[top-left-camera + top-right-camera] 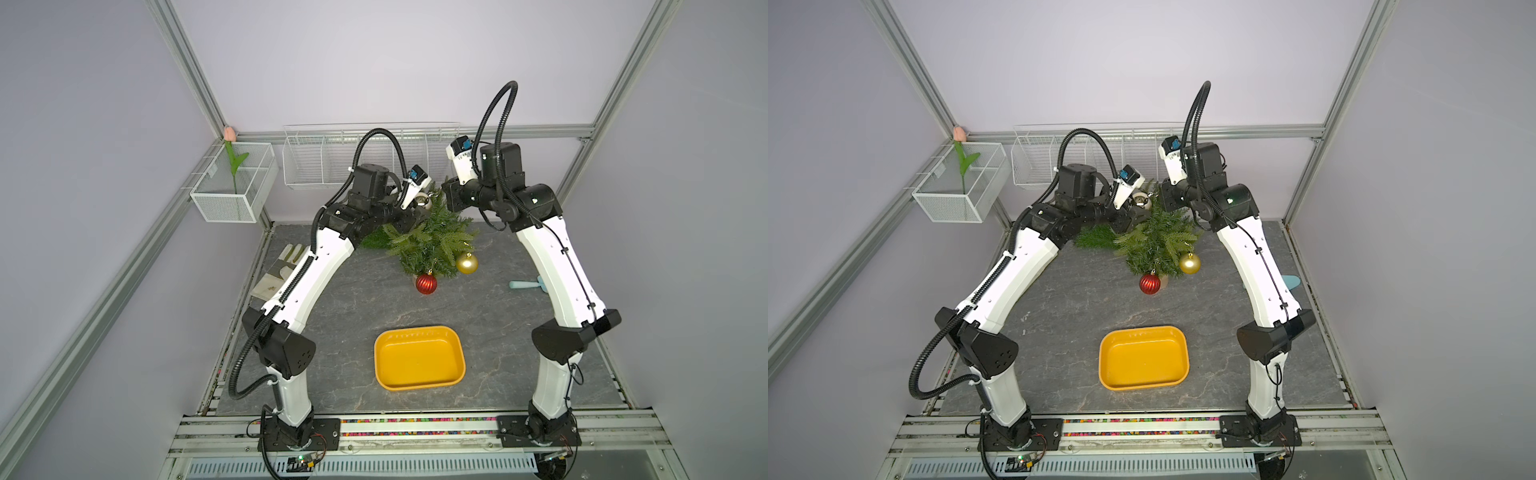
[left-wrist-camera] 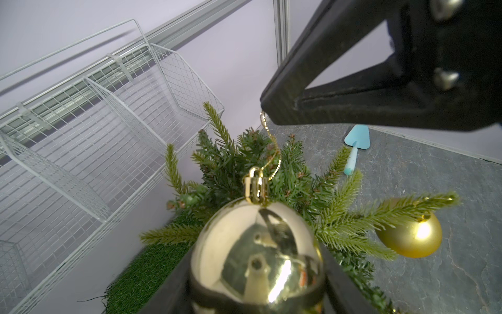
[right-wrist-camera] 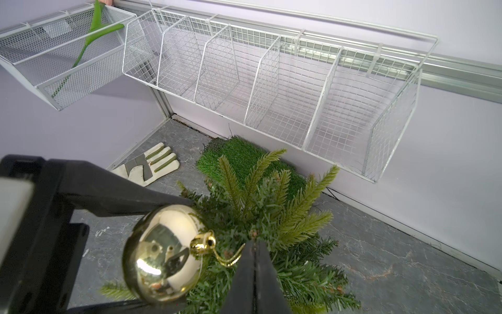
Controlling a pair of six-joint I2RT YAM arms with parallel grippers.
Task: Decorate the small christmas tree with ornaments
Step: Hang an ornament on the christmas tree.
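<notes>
The small christmas tree stands at the back middle of the table. A ribbed red ornament hangs at its front and a smooth gold ornament on a branch to the right. My left gripper is shut on the mirror-like gold ornament, held by the treetop with its cap up. My right gripper is shut, pinching the gold hanger string above the top branches. The tree's pot is mostly hidden.
A yellow tray sits at the front middle. A work glove lies at the left and a teal trowel at the right. Green turf lies behind the tree, under the wire wall basket. A mesh basket holds a tulip.
</notes>
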